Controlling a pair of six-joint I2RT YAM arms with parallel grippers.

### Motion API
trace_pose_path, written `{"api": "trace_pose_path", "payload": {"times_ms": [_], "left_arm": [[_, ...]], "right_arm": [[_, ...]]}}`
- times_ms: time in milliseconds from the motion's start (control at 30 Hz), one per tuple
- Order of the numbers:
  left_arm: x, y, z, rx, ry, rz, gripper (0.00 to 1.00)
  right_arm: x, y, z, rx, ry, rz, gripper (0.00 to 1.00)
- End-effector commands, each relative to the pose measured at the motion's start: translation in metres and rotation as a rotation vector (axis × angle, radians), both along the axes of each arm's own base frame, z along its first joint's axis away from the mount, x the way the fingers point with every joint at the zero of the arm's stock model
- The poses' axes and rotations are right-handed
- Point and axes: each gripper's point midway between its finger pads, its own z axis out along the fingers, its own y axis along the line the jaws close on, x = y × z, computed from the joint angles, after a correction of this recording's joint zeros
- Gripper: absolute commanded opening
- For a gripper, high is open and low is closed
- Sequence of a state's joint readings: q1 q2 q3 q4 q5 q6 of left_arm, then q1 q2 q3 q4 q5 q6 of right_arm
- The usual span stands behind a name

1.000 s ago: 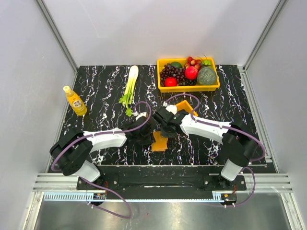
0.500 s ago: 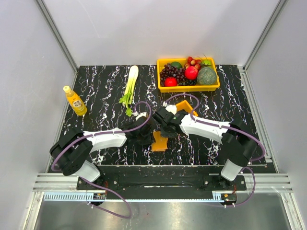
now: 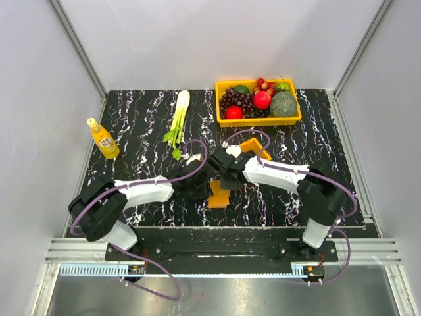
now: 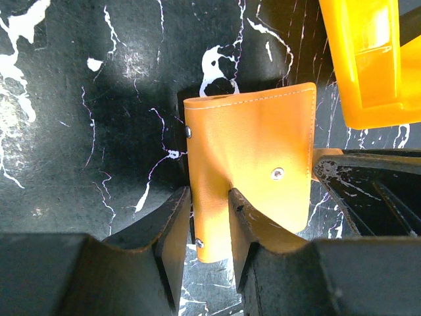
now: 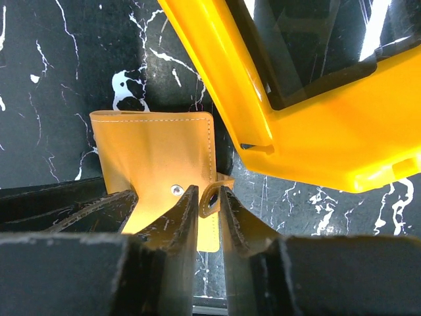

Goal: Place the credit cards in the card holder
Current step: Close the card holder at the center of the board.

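One edge of the card holder [image 4: 256, 145] is pinched by the left gripper [image 4: 209, 195]; its tab [image 5: 224, 180] is between the right gripper's slightly open fingers.

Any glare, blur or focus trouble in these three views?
Top external: sharp, evenly lit, faint shadows. Left wrist: card holder crisp, pale sheen on the table, left hand's fingers soft. Right wrist: tray brightly lit across the top, right hand's fingers slightly soft.
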State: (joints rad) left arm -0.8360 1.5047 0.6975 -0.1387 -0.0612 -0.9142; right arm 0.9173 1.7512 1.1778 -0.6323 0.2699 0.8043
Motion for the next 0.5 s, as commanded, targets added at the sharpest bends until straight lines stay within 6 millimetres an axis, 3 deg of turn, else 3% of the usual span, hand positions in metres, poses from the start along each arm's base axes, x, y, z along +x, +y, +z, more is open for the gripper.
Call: {"api": "trace_pose_path", "payload": {"times_ms": [0, 233, 467], "left_arm": [[0.001, -0.004, 0.005, -0.020, -0.020, -0.006, 0.34], [0.001, -0.005, 0.004, -0.020, -0.017, -0.011, 0.34], [0.001, -0.004, 0.004, -0.017, -0.014, -0.014, 0.34]], "right_arm": [[0.010, 0.005, 0.024, 0.024, -0.070, -0.001, 0.26], [0.010, 0.006, 0.023, 0.022, -0.070, 0.006, 0.22], [0.013, 0.007, 0.033, 0.044, -0.095, 0.004, 0.27]]}}
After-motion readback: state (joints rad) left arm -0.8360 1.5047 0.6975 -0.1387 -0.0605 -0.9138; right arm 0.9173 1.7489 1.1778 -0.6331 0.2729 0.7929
